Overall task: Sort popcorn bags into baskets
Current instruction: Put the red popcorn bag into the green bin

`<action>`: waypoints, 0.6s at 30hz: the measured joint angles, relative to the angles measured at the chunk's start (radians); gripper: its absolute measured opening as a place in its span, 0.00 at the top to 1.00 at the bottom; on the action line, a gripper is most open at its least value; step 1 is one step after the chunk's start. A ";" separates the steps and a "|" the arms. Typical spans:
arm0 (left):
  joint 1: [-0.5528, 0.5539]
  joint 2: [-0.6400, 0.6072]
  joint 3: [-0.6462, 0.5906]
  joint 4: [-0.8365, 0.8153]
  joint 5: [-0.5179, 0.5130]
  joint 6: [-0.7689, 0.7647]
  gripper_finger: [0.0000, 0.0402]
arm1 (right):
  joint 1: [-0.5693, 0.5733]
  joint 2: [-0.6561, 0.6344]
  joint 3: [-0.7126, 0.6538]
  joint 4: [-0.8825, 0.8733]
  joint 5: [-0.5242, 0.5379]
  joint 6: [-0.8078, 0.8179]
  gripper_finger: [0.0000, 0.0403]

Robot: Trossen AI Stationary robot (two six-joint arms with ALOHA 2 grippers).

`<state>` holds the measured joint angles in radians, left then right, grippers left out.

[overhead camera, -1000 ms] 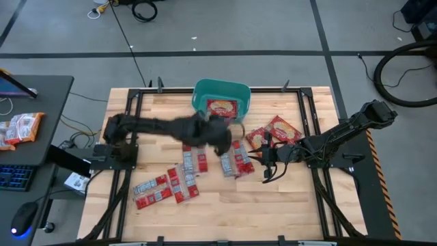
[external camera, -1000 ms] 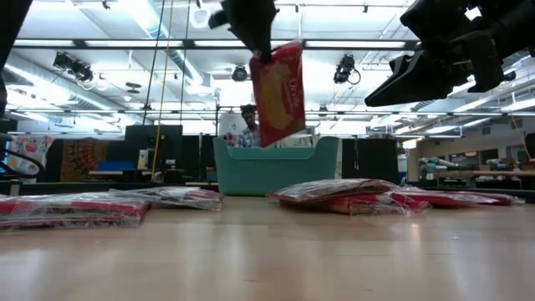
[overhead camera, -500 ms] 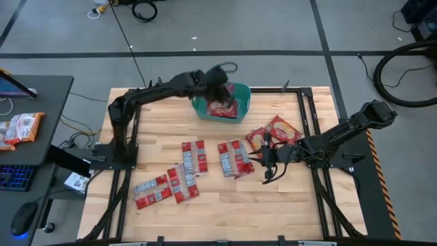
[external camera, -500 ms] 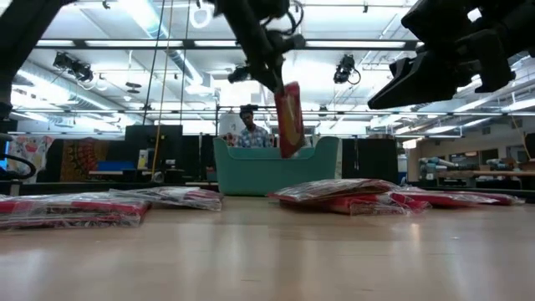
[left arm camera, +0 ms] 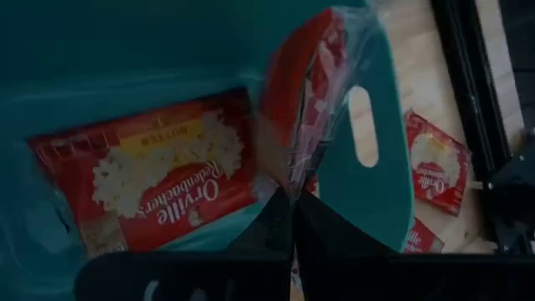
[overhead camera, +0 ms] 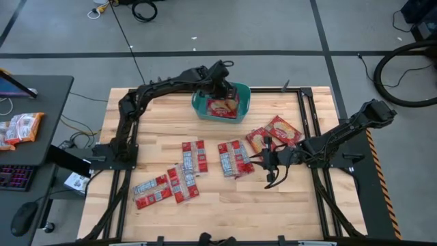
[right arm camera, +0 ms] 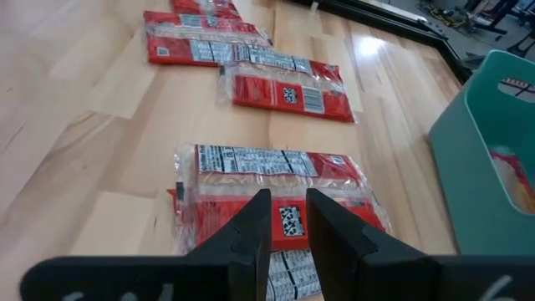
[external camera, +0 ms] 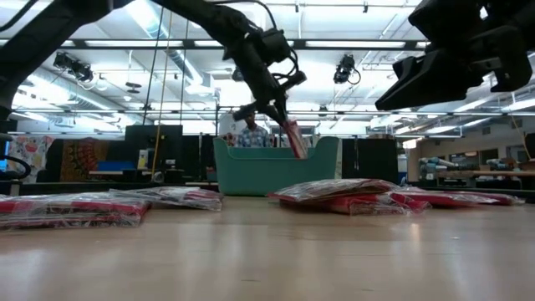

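High view shows the left gripper (overhead camera: 226, 91) reaching over the teal basket (overhead camera: 240, 91) at the far edge of the table, its fingers pinched tight on a red popcorn bag (external camera: 295, 138) that hangs tilted from them, its lower end showing in front of the basket's rim in the low view. Directly under that pincer, a larger Orville Redenbacher's bag (left arm camera: 163, 188) lies flat on the basket floor, and the held bag (left arm camera: 305, 100) leans against the basket wall with the handle slot beside it. Well apart from this gripper, nearer the table's middle, narrow red packets (overhead camera: 194, 156) lie in loose pairs. The right gripper (overhead camera: 261, 160) hovers low just beside another pair of packets (right arm camera: 272, 188), its fingers a narrow gap apart and holding nothing, with two squarish bags (overhead camera: 274, 132) just beyond it
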<state>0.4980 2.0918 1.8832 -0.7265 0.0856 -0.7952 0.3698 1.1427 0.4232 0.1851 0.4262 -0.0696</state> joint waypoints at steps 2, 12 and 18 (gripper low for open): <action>0.002 0.004 0.000 -0.015 -0.020 -0.008 0.98 | 0.006 0.000 0.000 0.001 0.000 0.000 0.80; -0.005 0.005 0.000 -0.250 -0.173 0.049 0.87 | 0.018 0.000 0.000 0.017 0.025 0.000 0.80; -0.018 -0.027 0.001 -0.340 -0.237 0.163 0.72 | 0.017 0.000 0.000 0.022 0.025 -0.002 0.80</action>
<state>0.4799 2.0649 1.8839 -1.0662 -0.1516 -0.6326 0.3870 1.1427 0.4232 0.2073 0.4513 -0.0713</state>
